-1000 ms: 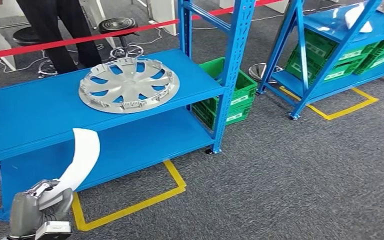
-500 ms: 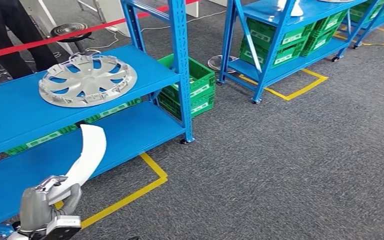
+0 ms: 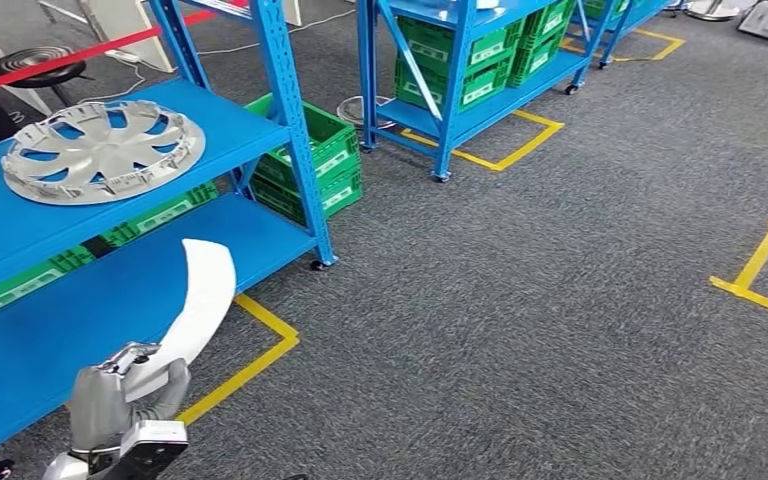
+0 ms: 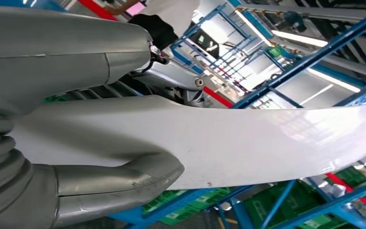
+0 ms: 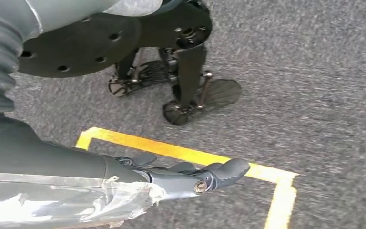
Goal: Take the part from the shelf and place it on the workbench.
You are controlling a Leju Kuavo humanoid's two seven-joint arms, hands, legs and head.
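Observation:
My left hand [image 3: 120,396] grips the lower end of a long, curved white part [image 3: 203,297], which rises from the hand toward the blue shelf [image 3: 20,228]. In the left wrist view the white part [image 4: 248,143] runs between the thick grey thumb and the rest of the left hand [image 4: 95,193]. My right hand [image 5: 190,174] hangs over the grey carpet with nothing in it, its dark fingers loosely stretched out.
A silver wheel cover [image 3: 102,150] lies on the blue shelf's upper level. Green crates [image 3: 312,160] stand beside its post, and a second blue shelf [image 3: 448,95] holds more crates. Yellow floor tape [image 3: 260,348] marks bays; another corner of yellow tape [image 3: 760,280] lies on the carpet to the right.
The camera has swung to the right, so the shelf and wheel cover slid left in the picture. The left hand keeps the same hold on the white part.

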